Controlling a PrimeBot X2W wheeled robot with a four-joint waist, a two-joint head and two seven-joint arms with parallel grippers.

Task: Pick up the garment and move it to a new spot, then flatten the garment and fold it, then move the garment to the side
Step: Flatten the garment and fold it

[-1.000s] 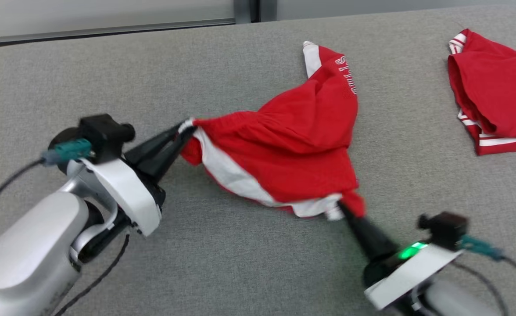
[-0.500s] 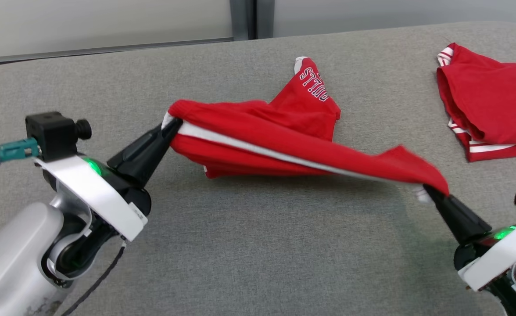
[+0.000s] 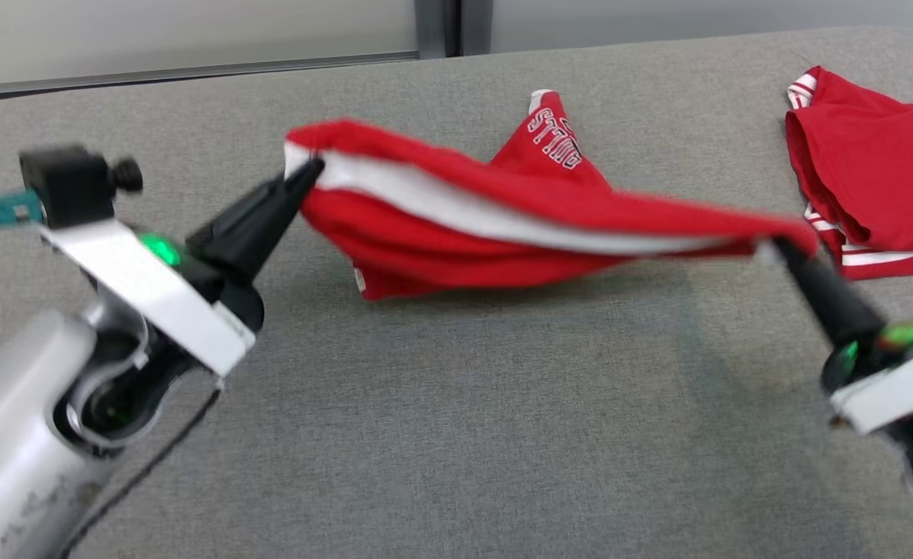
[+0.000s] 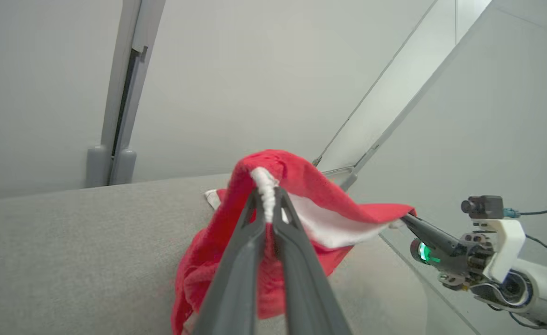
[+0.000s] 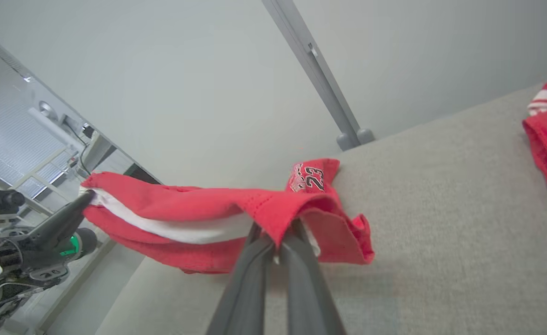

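Where our left hand is pinched shut on the white-banded edge of the red garment, its two dark fingers squeeze a bunched white seam between their tips, as the left wrist view shows. Our right hand is likewise clamped on the opposite end of that edge, with red cloth folded over its tips in the right wrist view. Between the two hands we hold the garment stretched in a long, slightly sagging line above the grey tabletop, the white band running along it. The rest of the cloth hangs below this line, and one part with white lettering rests on the tabletop toward the far side. A second red garment with white stripes lies on the tabletop at the far right, separate from the one we hold.
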